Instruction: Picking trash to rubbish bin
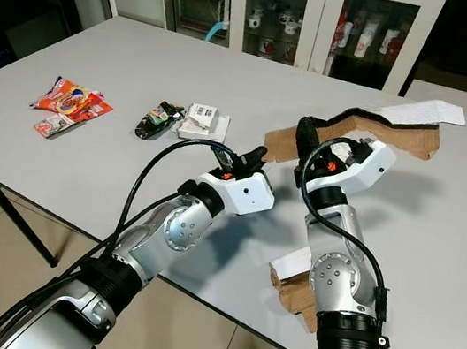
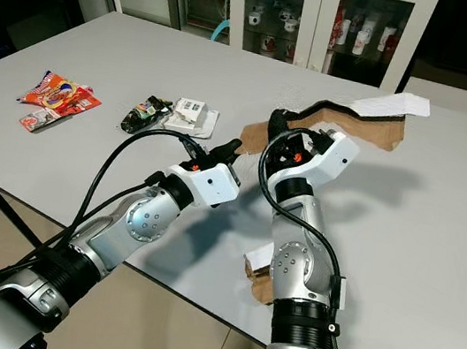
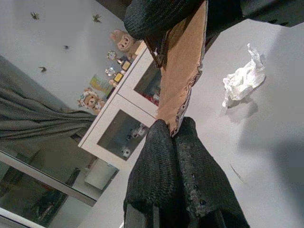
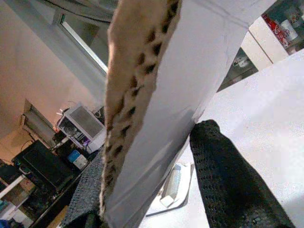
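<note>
2 end effectors [image 1: 259, 155] [image 1: 305, 130] gripping cardboard [image 1: 385, 128]

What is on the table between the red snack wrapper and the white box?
In the left eye view, a dark crumpled wrapper lies between the red snack wrapper and the white box, against the box.

No legible text on the snack wrapper [image 1: 69, 104] or small white box [image 1: 204, 122]

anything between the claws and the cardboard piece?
No. The right claw is shut on the torn cardboard, with the sheet clamped between its black fingers. The left claw also pinches the cardboard's lower edge. Nothing sits between either claw and the cardboard. The rubbish bin is out of frame, so that path can't be judged.
</note>
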### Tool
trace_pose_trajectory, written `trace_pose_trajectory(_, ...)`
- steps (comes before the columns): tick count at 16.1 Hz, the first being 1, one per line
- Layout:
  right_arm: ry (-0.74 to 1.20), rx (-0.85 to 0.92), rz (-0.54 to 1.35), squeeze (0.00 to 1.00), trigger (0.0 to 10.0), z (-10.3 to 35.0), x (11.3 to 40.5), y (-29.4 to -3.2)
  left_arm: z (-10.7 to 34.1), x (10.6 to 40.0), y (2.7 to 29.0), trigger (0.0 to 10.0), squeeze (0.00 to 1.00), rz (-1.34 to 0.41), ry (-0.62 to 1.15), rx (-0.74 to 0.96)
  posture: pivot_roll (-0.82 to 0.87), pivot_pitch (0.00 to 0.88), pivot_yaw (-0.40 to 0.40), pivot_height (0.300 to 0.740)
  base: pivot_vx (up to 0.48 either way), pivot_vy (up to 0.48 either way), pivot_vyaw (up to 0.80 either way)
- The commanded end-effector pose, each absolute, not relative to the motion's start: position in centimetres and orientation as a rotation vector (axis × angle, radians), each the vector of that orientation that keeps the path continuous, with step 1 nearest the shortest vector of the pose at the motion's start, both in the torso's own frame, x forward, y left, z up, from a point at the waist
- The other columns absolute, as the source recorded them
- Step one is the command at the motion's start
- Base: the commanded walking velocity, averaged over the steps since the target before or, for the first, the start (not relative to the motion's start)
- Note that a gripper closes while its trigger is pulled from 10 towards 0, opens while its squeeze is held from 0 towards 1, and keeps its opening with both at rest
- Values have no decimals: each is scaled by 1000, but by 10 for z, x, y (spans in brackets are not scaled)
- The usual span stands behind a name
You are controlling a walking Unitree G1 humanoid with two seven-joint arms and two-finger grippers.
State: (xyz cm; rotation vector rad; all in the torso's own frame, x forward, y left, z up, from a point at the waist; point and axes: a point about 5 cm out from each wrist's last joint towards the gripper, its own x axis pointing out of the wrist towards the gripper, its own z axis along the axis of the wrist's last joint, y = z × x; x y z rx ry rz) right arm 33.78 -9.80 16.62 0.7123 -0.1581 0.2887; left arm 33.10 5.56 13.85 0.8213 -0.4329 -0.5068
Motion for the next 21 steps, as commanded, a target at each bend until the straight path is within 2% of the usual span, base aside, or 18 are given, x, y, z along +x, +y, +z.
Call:
trace_pose_trajectory(1, -159, 709, 313, 0, 0, 171, 339, -86, 138, 328, 55, 10000, 0, -523, -433, 827, 48, 0, 95, 740, 0, 0, 0)
trace_pose_trajectory(15, -143, 657, 238, 0, 0, 166, 345, -89, 140, 328, 51, 10000, 0, -539, -452, 825, 50, 0, 109, 740, 0, 0, 0)
trace_pose_trajectory(16, -147, 660, 238, 0, 10000, 167, 345, -90, 141, 328, 50, 10000, 0, -542, -456, 826, 47, 0, 111, 740, 0, 0, 0)
trace_pose_trajectory(19, -154, 682, 232, 0, 10000, 168, 345, -92, 140, 327, 50, 10000, 0, -535, -457, 824, 41, 0, 111, 740, 0, 0, 0)
trace_pose_trajectory(20, -151, 681, 228, 0, 10000, 167, 345, -92, 139, 327, 48, 10000, 1000, -556, -453, 817, 37, 0, 113, 740, 0, 0, 0)
trace_pose_trajectory(21, -151, 684, 227, 0, 10000, 167, 345, -92, 139, 326, 48, 10000, 1000, -557, -457, 821, 33, 0, 111, 740, 0, 0, 0)
